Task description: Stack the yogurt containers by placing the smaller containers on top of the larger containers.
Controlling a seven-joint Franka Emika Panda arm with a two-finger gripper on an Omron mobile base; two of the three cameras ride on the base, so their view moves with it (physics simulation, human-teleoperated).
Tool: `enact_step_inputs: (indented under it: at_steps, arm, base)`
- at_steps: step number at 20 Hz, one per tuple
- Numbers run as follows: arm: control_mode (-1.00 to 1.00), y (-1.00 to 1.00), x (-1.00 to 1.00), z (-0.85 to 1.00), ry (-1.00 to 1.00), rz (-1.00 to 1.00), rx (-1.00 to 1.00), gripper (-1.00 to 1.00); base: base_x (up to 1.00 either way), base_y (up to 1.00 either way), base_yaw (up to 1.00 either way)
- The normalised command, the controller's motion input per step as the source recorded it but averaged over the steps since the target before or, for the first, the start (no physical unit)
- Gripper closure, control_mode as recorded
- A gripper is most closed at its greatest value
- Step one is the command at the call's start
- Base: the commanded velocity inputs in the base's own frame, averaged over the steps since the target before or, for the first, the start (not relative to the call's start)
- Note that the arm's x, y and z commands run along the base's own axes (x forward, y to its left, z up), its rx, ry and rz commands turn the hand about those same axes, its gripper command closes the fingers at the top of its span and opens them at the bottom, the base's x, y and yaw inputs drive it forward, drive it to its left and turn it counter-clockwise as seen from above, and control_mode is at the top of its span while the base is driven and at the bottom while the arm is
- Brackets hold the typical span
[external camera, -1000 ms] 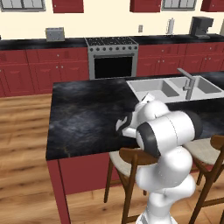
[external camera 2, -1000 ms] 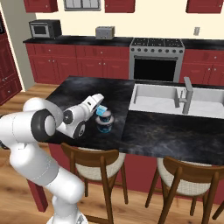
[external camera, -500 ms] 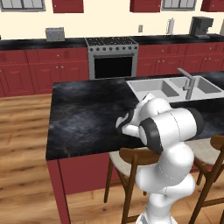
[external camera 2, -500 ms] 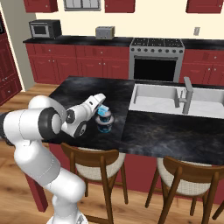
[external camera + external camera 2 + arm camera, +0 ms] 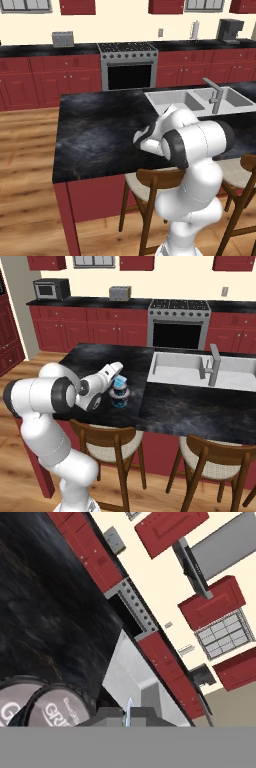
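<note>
my arm (image 5: 192,145) bends low over the black bench (image 5: 100,135), forearm reaching left, wrist down near the bench's middle. from the right base view my claw (image 5: 118,374) sits right above the stack of cups, fingers pinched together on a tiny light-blue cup (image 5: 120,380). that small cup is at the top of the stack, over a narrower round cup (image 5: 119,389) with a pale lid, which sits on the widest round cup (image 5: 120,401), dark blue body, standing on the bench just left of the sink (image 5: 200,368). can't tell if the tiny cup rests fully on the lid below or hangs a hair above it.

hand view: two pale round lids (image 5: 60,714) at bottom left, lettering on them, one partly overlapping the other, bench dark around them. between my finger tips (image 5: 110,714) a thin light-blue sliver, the tiny cup clamped edge-on. sink basin pale grey to the right of the lids. stove (image 5: 179,321) and red cabinets (image 5: 90,331) along the far wall, faucet (image 5: 214,363) at the sink's near edge.
</note>
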Motion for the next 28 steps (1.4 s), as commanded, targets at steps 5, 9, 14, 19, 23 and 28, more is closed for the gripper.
enact_step_inputs:
  at_steps: [5,9,14,19,23,28]
  arm:
    - [-1.00,0.00,0.00,-0.14,0.00,0.00,-0.03,1.00]
    - [-1.00,0.00,0.01,-0.14,0.00,0.00,-0.03,1.00]
    - [-1.00,0.01,0.04,-0.11,0.00,0.00,-0.04,1.00]
    - [-1.00,0.05,0.07,-0.03,0.00,0.00,-0.03,1.00]
    - [-1.00,0.05,0.06,0.00,0.00,0.00,-0.01,1.00]
    - [-1.00,0.09,0.06,0.00,0.00,0.00,-0.03,1.00]
  base:
    - [0.00,0.00,0.00]
    - [0.00,0.00,0.00]
    - [0.00,0.00,0.00]
    - [0.00,0.00,0.00]
    - [0.00,0.00,0.00]
    - [0.00,0.00,0.00]
